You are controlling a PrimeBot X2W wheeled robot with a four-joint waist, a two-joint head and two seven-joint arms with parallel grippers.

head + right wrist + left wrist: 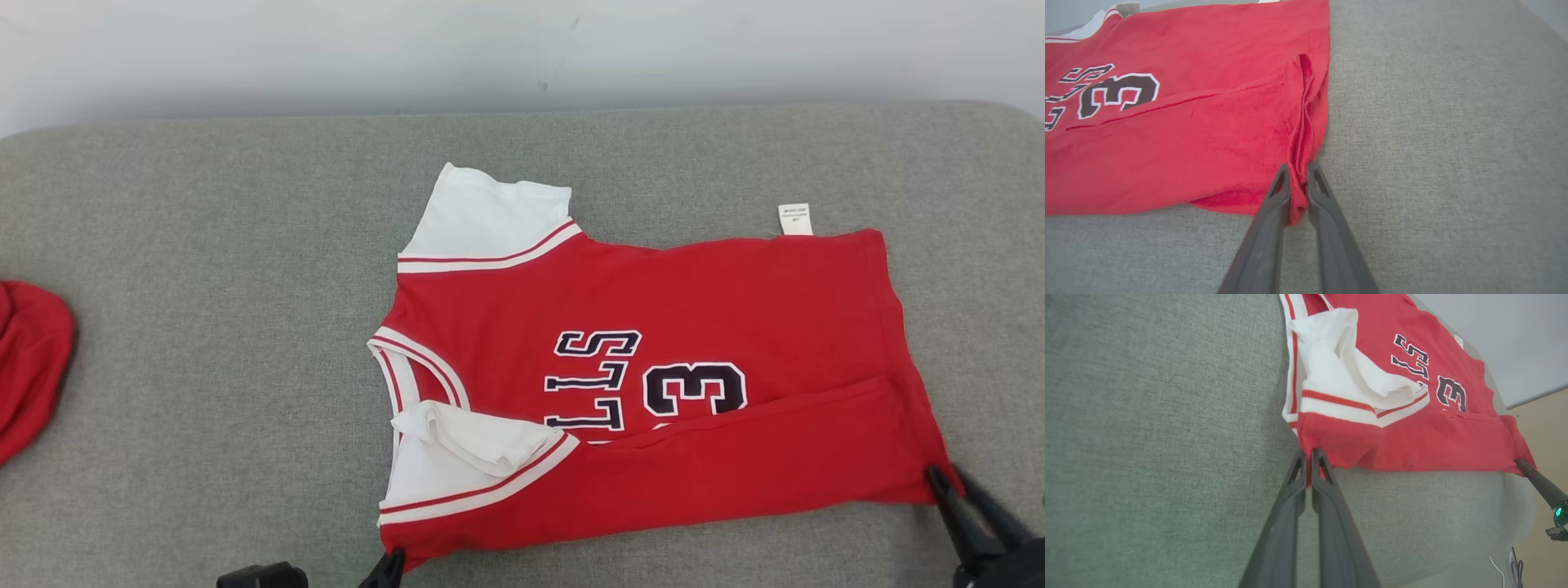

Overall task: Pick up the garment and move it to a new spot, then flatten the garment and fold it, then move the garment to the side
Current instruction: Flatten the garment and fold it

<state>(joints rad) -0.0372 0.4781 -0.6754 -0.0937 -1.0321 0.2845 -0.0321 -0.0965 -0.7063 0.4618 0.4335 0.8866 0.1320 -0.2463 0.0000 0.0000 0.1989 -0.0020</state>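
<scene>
Lying part-folded by the tabletop's [204, 245] near edge, right of centre, the jersey [694, 302] is clamped at its near corners by the left pincer [1308, 455] and the right pincer [1298, 169], whose slacker bite could let that corner be lost if the cloth is pulled unevenly.

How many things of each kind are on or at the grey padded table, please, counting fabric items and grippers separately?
Jerseys: 1, the red jersey with white sleeves
Other fabric: 1, the red fabric item at the head view's left edge
Grippers: 2, the left gripper and the right gripper, each pinching the jersey's near edge
Total: 4
</scene>
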